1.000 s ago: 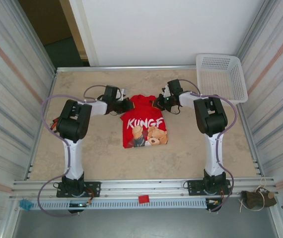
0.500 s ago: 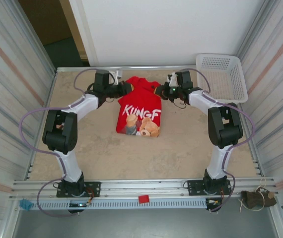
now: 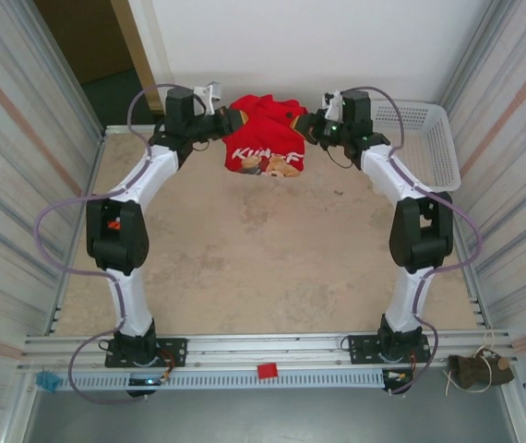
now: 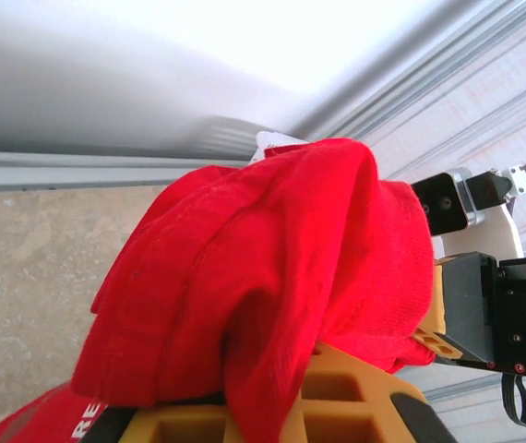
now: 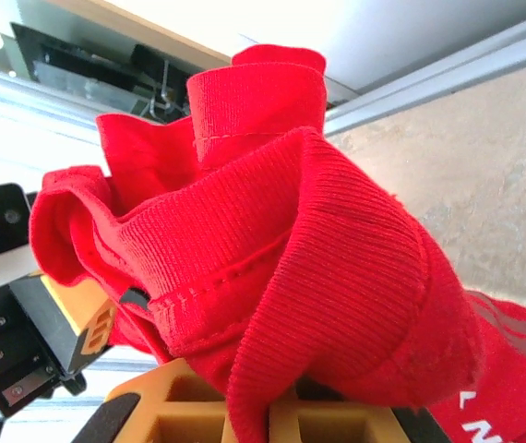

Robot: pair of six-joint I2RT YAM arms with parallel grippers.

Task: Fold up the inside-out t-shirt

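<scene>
The shirt (image 3: 265,140) is at the upper centre of the top view, close to the back wall (image 3: 337,55). It is strung between the two grippers and sags in the middle. Its lettered face is toward the camera. Its lower edge appears to hang above the table (image 3: 263,268).

The left gripper (image 3: 231,121) is clamped on a bunch of cloth at the shirt's left end. The right gripper (image 3: 305,125) is clamped on a bunch at the right end. In both wrist views, red fabric spills over the tan fingers (image 4: 346,392) in thick, crumpled folds. The right wrist view shows a ribbed, stitched edge, probably the collar or a hem.

Handling:
- The cloth is light, soft and limp. It holds no shape and drapes from any grip.
- It does not look slippery or fragile. The main risks are bunching and catching extra layers.
- Take hold at seams or hems, such as the shoulders or bottom corners.

The basket (image 3: 429,152) is at the upper right, just beside the right arm.
</scene>
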